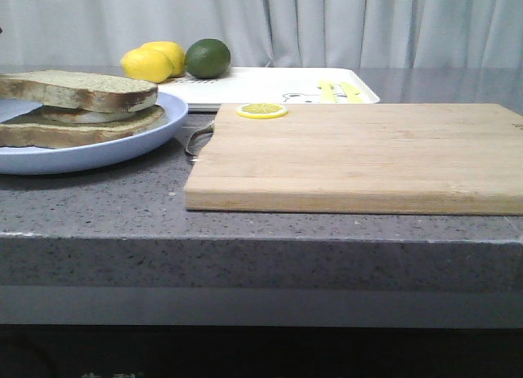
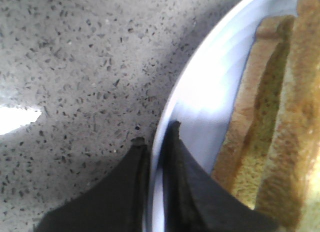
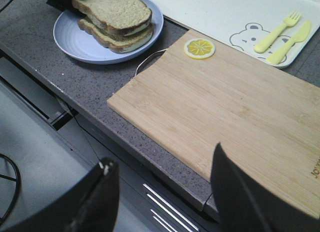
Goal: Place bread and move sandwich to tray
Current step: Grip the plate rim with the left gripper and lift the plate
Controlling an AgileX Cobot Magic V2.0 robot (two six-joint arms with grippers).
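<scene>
The sandwich (image 1: 78,107), two greenish-tan slices with a fried egg between them, lies on the round pale blue plate (image 1: 122,141) at the left of the counter. The top bread slice (image 1: 78,88) rests on the egg. My left gripper (image 2: 156,134) is shut on the plate's rim (image 2: 200,81), the sandwich (image 2: 280,117) just beside it; it is out of the front view. The white tray (image 1: 270,86) lies behind the plate and board; it also shows in the right wrist view (image 3: 225,14). My right gripper (image 3: 162,162) is open and empty, off the counter's front edge.
A light wooden cutting board (image 1: 368,153) with a lemon-slice piece (image 1: 261,110) fills the counter's middle and right. Two lemons (image 1: 155,61) and a lime (image 1: 207,58) sit at the tray's back left. A yellow fork and knife (image 3: 282,34) lie on the tray.
</scene>
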